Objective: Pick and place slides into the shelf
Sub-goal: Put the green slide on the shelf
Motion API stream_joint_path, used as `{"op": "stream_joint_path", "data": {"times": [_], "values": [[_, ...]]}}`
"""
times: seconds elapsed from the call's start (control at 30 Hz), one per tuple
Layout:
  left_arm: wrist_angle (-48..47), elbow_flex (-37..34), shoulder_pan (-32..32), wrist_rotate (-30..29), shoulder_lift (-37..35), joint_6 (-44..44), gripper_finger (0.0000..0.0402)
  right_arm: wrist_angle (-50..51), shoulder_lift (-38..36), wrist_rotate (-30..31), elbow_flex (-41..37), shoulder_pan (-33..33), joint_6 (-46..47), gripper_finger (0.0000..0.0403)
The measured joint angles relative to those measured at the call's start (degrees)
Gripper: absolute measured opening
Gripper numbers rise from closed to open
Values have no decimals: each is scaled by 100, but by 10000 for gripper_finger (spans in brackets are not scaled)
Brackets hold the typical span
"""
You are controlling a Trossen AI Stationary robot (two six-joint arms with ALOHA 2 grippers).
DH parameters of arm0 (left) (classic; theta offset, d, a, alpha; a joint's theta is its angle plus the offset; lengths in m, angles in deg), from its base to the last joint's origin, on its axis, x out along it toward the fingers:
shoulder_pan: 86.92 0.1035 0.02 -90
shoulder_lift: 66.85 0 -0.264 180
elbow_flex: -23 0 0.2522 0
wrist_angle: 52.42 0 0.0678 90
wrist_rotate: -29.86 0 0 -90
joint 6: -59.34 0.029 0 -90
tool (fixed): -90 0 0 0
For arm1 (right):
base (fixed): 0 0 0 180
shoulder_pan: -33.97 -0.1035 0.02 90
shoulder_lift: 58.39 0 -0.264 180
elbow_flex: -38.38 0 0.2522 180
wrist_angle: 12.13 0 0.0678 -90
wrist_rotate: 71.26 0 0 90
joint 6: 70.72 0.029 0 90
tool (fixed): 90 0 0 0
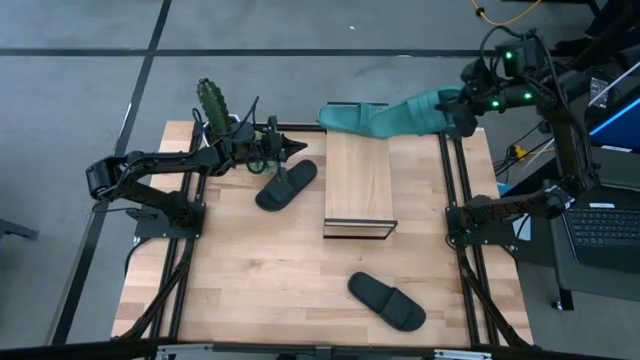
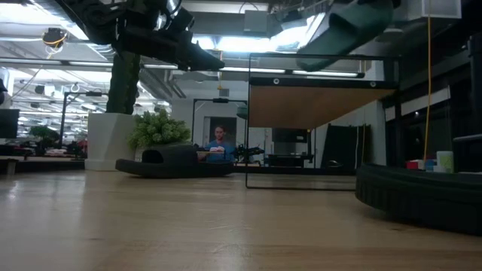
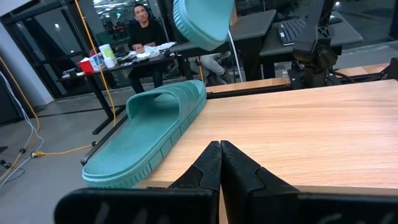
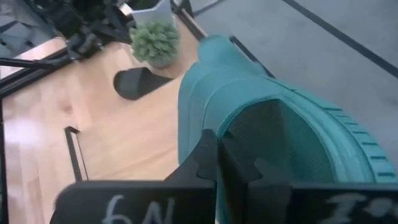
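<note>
One teal slide [image 1: 348, 117] lies sole-down on the far end of the shelf [image 1: 358, 190], overhanging its far edge; the left wrist view shows this teal slide [image 3: 149, 137] too. My right gripper [image 1: 458, 112] is shut on the second teal slide [image 1: 415, 112], held in the air beyond the shelf's far right corner. My left gripper [image 1: 292, 148] is shut and hovers left of the shelf, above a black slide [image 1: 285, 185] lying on the table. The other black slide [image 1: 387, 300] lies near the table's near edge. My right gripper pinches the second teal slide between its two fingers at the end nearest the gripper [image 4: 249, 134], one finger inside the strap, the other outside it. The fingers come slanting down from the table's right, along the slide. The slide is lifted clear, its free end [image 3: 202, 22] above the shelf's far end.
A potted plant [image 1: 212, 100] stands at the table's far left corner, just behind my left arm. Black frame rails [image 1: 455, 230] run along both table sides. Bare tabletop lies between the shelf and the near black slide. A person sits at a desk beyond the table.
</note>
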Motion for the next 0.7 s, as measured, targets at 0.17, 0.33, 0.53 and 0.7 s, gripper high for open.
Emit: {"op": "stream_joint_path", "data": {"times": [0.17,0.33,0.53,0.7], "values": [[0,0,0,0,0,0,0,-411,0,-9,-5,-427,292,6],[-1,0,1,2,0,0,0,-927,-131,350,-561,-951,452,6],[-1,0,2,2,0,1,0,-2226,-476,650,-2022,-1389,456,6],[-2,0,2,2,0,2,0,-3380,-808,634,-3043,-1668,804,6]]}}
